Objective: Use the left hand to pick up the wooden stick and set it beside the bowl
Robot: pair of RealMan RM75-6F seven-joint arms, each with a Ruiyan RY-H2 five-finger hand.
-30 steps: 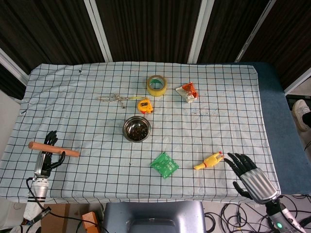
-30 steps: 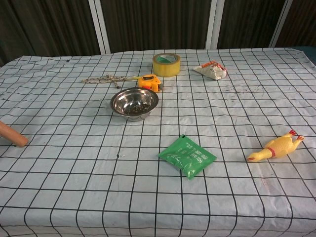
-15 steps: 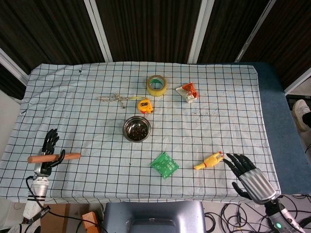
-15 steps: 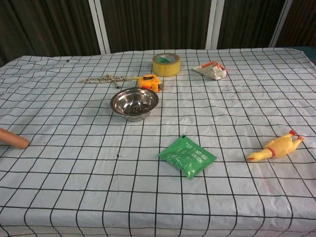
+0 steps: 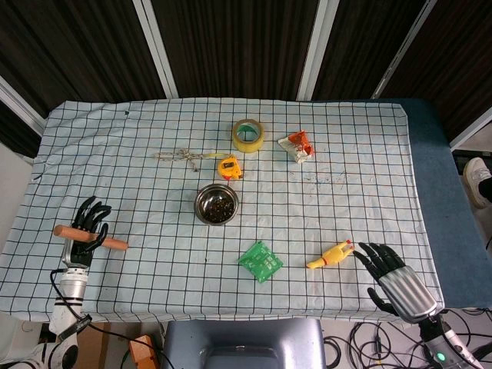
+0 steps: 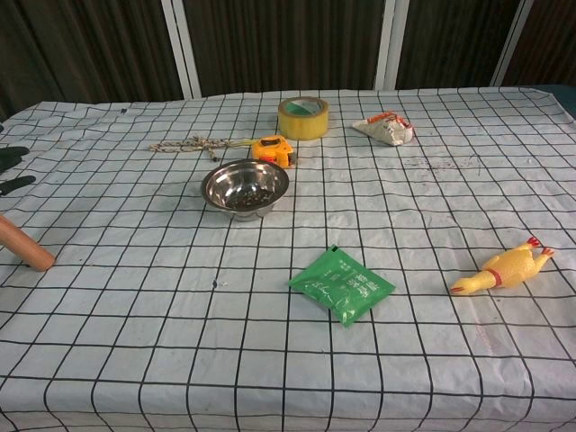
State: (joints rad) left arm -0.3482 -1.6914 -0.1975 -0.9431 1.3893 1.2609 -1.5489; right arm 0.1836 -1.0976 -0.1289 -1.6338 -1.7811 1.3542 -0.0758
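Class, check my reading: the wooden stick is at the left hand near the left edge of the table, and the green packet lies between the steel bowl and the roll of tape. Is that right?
Not quite. The wooden stick is indeed at the left hand, but the green packet lies on the near side of the steel bowl, away from the roll of tape. What lies between bowl and tape is the yellow tape measure. The head view shows this.

On the checked-cloth worktop lie a yellow tape roll, orange tape measure, knotted beige rope, crumpled orange-white packet, green foil sachet and yellow rubber chicken.
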